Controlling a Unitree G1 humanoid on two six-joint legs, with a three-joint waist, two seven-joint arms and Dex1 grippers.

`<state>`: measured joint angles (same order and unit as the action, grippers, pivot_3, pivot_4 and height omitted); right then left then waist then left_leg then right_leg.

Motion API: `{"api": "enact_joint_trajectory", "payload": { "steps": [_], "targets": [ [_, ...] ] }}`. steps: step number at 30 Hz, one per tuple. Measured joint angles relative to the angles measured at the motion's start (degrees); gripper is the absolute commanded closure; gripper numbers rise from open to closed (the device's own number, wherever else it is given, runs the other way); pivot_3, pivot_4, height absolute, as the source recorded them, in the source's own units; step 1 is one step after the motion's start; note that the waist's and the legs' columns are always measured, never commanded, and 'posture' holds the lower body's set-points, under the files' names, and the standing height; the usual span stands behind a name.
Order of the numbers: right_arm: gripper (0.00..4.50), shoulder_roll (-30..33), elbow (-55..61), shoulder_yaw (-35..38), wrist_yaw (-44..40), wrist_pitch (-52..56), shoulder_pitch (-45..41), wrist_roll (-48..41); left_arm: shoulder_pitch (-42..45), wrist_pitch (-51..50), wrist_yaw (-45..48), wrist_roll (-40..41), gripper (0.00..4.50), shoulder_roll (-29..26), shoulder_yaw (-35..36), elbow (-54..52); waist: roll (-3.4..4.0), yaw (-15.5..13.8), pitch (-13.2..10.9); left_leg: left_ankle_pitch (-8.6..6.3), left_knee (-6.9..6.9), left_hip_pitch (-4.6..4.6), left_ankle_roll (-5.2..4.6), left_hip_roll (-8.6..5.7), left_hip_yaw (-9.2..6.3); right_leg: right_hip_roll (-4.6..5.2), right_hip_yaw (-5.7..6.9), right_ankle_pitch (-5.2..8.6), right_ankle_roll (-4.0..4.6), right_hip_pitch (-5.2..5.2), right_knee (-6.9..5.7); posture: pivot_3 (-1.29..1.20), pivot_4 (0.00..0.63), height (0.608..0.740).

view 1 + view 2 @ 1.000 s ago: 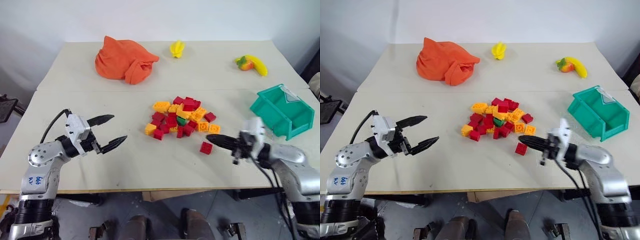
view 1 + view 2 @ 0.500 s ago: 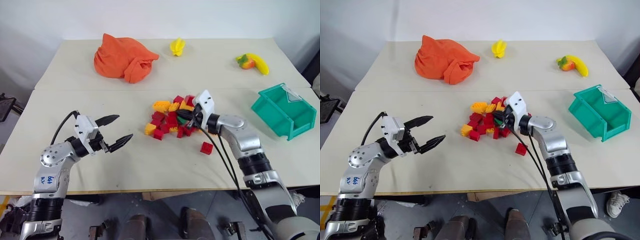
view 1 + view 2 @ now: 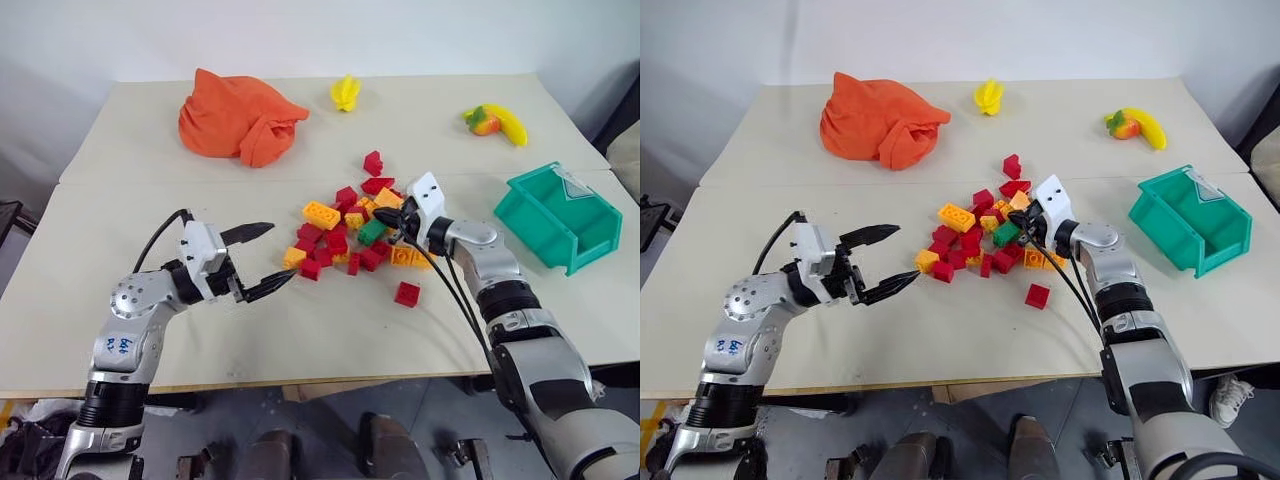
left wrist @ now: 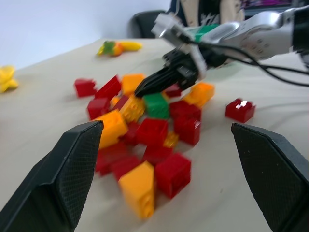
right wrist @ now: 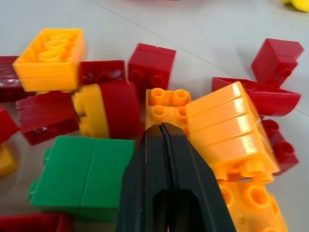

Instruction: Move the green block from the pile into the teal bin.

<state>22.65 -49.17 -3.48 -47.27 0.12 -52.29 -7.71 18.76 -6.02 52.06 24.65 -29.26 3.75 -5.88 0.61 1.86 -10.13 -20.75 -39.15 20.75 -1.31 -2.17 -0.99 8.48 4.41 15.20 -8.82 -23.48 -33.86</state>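
The pile of red, orange and yellow bricks lies mid-table, with the green block near its middle. My right gripper is shut with nothing between its fingers. Its tips are pushed into the pile, wedged between the green block and an orange brick. My left gripper stands open at the pile's near-left edge, its fingers apart and holding nothing. The teal bin sits at the table's right edge, beyond my right arm.
An orange cloth is heaped at the back left. A yellow toy and a banana with fruit lie along the back. One red brick lies alone in front of the pile, another behind it.
My right gripper swung from the front right into the pile and pushed on, scattering bricks; one red brick slid toward the back. My left gripper moved right toward the pile.
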Motion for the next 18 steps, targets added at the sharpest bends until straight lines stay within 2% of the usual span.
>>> {"api": "enact_joint_trajectory", "payload": {
  "steps": [4,10,17,18],
  "targets": [
    [4.49,3.37,9.76,0.05,-5.18,2.8,6.52,-0.91,0.47,-0.37,1.16,0.0,0.0,0.11,-1.51,-0.19,0.0,-0.35,0.0,0.0,-0.06,0.06,-0.01,-0.04,-0.05,0.03,0.0,0.0,0.0,0.01,0.0,0.0,0.15,0.74],
    [4.49,12.61,23.58,2.21,-15.36,5.9,18.54,-5.77,0.93,-0.15,2.5,-0.06,0.0,-0.3,-1.97,0.36,0.0,-1.09,0.0,0.0,-0.14,0.14,-0.02,-0.03,0.0,0.02,0.03,0.0,-0.01,0.0,0.05,0.0,0.15,0.74],
    [4.49,19.96,26.38,7.27,-21.35,8.65,21.98,-9.99,0.67,1.28,4.64,-0.28,0.0,-2.78,-1.45,2.58,0.0,-1.58,0.0,0.0,-0.27,0.13,-0.01,0.03,0.16,-0.02,0.03,0.0,-0.01,0.0,0.04,0.0,0.15,0.74],
    [4.32,20.6,26.72,8.17,-22.14,9.62,22.1,-10.95,0.56,1.53,5.12,-0.27,0.0,-3.27,-1.33,2.57,0.0,-1.66,0.0,0.0,-0.28,0.13,-0.02,0.06,0.15,-0.01,0.03,0.0,-0.01,0.0,0.04,0.0,0.15,0.74]
  ]
}}
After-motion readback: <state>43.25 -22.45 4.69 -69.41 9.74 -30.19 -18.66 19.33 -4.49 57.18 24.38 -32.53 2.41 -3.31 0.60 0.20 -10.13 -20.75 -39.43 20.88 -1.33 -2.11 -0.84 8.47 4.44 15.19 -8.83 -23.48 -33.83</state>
